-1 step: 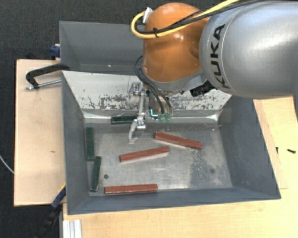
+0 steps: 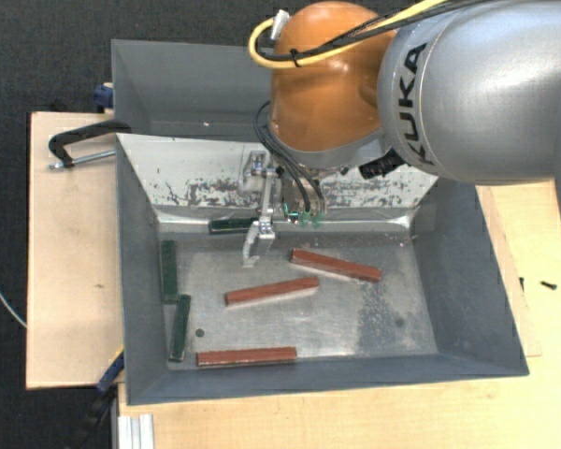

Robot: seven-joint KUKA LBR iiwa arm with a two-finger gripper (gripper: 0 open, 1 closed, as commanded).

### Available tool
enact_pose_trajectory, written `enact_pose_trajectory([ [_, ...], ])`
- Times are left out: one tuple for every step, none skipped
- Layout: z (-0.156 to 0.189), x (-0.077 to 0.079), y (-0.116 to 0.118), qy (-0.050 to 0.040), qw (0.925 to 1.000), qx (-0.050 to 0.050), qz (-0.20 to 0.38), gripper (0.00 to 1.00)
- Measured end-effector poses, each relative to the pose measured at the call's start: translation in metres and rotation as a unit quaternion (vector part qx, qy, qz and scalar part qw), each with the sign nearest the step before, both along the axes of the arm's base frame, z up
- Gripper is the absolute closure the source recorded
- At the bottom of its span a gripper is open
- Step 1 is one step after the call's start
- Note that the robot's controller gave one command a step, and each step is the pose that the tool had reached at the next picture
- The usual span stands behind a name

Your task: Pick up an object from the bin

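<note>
In the camera view, you see the claw (image 2: 262, 234) low over the back of the bin (image 2: 467, 279) floor; you cannot tell whether it is wide or narrow. The dark green bar (image 2: 230, 224) lies just beside it, to its left. The right red-brown bar (image 2: 335, 267) and the middle red-brown bar (image 2: 271, 293) lie near, towards the front.

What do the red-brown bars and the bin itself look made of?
Red-brown bars: flat, matte, straight-edged sticks, likely painted wood or plastic; cannot tell which. Bin: grey sheet metal, with a scuffed, dully reflective floor and scratched back wall.
</note>
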State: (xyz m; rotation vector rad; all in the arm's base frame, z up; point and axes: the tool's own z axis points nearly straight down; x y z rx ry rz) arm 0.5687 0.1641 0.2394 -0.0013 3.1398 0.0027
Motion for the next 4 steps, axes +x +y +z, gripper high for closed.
enact_pose_trajectory([
  [-0.052,-0.019,-0.007,-0.0024,1.0000,0.001,-0.005,0.00],
  [-0.122,-0.031,-0.031,-0.0009,0.9988,0.000,0.048,0.00],
  [-0.163,-0.053,-0.053,0.0022,0.9957,0.000,0.092,1.00],
  [-0.163,-0.053,-0.053,0.0022,0.9957,0.000,0.092,1.00],
])
